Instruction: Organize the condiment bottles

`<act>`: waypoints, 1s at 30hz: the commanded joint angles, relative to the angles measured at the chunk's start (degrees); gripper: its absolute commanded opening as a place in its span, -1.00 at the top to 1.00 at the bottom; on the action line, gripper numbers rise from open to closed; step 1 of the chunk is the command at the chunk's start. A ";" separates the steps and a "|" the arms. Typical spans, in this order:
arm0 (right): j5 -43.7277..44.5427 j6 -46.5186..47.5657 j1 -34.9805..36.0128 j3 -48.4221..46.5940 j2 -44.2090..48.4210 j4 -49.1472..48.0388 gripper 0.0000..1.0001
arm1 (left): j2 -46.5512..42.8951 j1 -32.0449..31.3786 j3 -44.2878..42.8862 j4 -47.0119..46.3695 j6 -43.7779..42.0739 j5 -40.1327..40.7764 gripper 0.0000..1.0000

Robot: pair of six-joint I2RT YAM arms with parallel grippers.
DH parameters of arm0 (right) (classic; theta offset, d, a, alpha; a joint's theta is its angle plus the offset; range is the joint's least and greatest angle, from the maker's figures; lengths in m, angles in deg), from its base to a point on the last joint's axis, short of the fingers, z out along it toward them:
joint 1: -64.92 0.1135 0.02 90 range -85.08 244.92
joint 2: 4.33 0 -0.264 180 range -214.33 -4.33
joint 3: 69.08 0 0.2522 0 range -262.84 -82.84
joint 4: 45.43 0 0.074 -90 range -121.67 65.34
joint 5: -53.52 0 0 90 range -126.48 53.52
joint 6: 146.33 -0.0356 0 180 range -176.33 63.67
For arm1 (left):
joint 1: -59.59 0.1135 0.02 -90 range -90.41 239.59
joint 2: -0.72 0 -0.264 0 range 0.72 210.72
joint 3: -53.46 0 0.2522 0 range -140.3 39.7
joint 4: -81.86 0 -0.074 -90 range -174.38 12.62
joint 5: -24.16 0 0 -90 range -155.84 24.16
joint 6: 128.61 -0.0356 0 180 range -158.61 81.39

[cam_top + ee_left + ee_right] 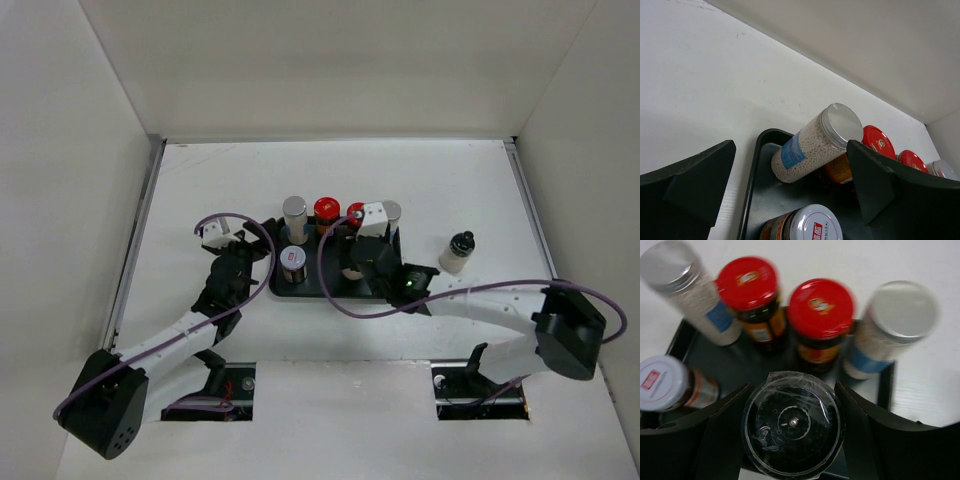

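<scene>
The black tray (318, 288) holds a back row of a pale grey-capped bottle (294, 211), two red-capped jars (327, 210) (355, 212) and a second pale grey-capped bottle (393, 210). A short white-lidded jar (292, 260) stands at the tray's front left. My right gripper (792, 425) is shut on a pale jar with a black lid (792, 422), just in front of the red-capped jars (821, 310). My left gripper (790, 150) is open and empty at the tray's left edge (751, 175), facing the pale bottle (815, 142).
A small dark-capped bottle (458, 250) stands alone on the white table to the right of the tray. White walls enclose the table on the left, back and right. Purple cables loop over both arms near the tray.
</scene>
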State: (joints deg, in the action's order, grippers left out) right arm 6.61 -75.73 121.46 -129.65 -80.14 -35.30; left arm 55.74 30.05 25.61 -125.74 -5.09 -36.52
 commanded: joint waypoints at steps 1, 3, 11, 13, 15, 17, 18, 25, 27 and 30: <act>-2.74 -0.29 2.04 -5.31 -4.24 -11.03 -0.07 | -0.53 0.58 0.81 -2.41 0.76 0.04 -0.91; -3.89 -0.29 2.66 -6.45 -6.62 -11.74 -0.08 | -1.58 0.58 1.08 -2.32 0.85 0.21 -0.91; -4.95 -1.34 5.29 -7.07 -12.87 -13.06 -0.21 | -2.55 1.46 1.69 -2.67 1.11 -0.32 -0.91; -4.77 -2.04 5.38 -6.72 -13.05 -13.06 -0.37 | -2.03 1.55 1.78 -2.93 1.29 0.03 -0.91; -4.86 -2.40 5.38 -6.37 -12.61 -13.06 -0.61 | -1.50 1.72 1.61 -2.58 1.46 -0.49 -0.91; -4.68 -1.87 5.38 -6.19 -11.04 -12.53 -0.83 | -1.76 1.55 1.52 -2.58 1.64 -0.58 -0.91; -4.33 -1.44 5.38 -5.84 -9.29 -12.27 -0.92 | -1.85 1.55 1.61 -2.84 1.64 -0.32 -0.91; 6.00 2.26 -0.66 1.09 9.25 -11.22 -1.00 | -2.47 1.81 2.39 -2.32 2.69 0.65 -0.96; 13.05 2.44 -5.06 4.08 14.62 -8.07 -1.00 | -2.21 1.90 2.66 -2.41 2.96 2.31 -0.97; 20.34 1.30 -13.66 7.16 19.81 -1.04 -1.00 | -2.55 1.46 2.84 -2.14 2.96 3.28 -1.00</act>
State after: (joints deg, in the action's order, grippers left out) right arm 15.85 -74.51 112.60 -125.56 -62.20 -43.04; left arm 54.39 31.45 27.84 -125.61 -3.00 -35.01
